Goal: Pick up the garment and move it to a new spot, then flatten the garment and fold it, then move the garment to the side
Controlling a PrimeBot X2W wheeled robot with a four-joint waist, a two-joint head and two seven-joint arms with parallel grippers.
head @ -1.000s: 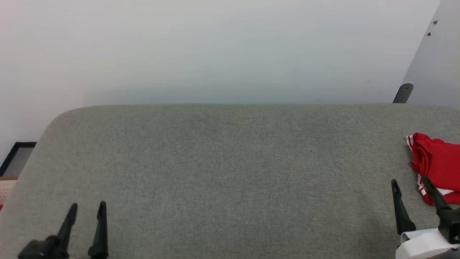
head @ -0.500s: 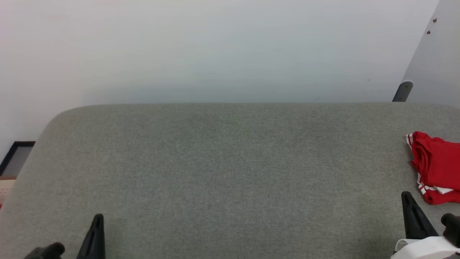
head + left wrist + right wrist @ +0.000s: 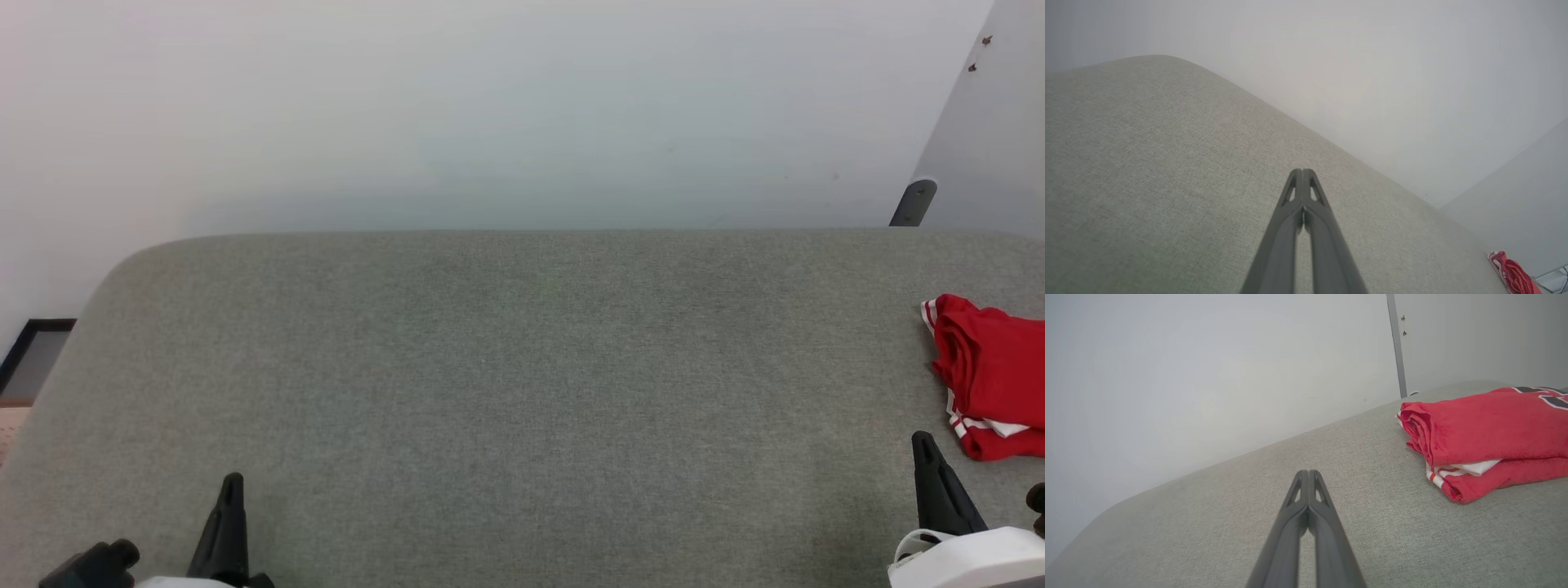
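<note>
The garment [image 3: 992, 371] lies folded in a red stack with white striped trim at the right edge of the grey upholstered surface [image 3: 522, 367]. The right wrist view shows the garment [image 3: 1486, 433] to the upper right, with dark lettering at its far corner. My right gripper [image 3: 923, 441] is shut and empty, low at the right, just short of the garment and apart from it; its fingertips [image 3: 1308, 472] meet. My left gripper [image 3: 233, 482] is shut and empty at the lower left, fingertips [image 3: 1301, 171] pressed together. The garment [image 3: 1513, 273] appears small at the far lower right of the left wrist view.
A pale wall stands behind the surface. A grey post [image 3: 914, 202] and a panel edge rise at the back right. At the far left, past the rounded corner, a dark frame [image 3: 33, 351] sits on the floor.
Both grippers went from open to shut. Both arms drew back toward the bottom edge, and the right fingers came off the garment's edge. The garment has stayed put.
</note>
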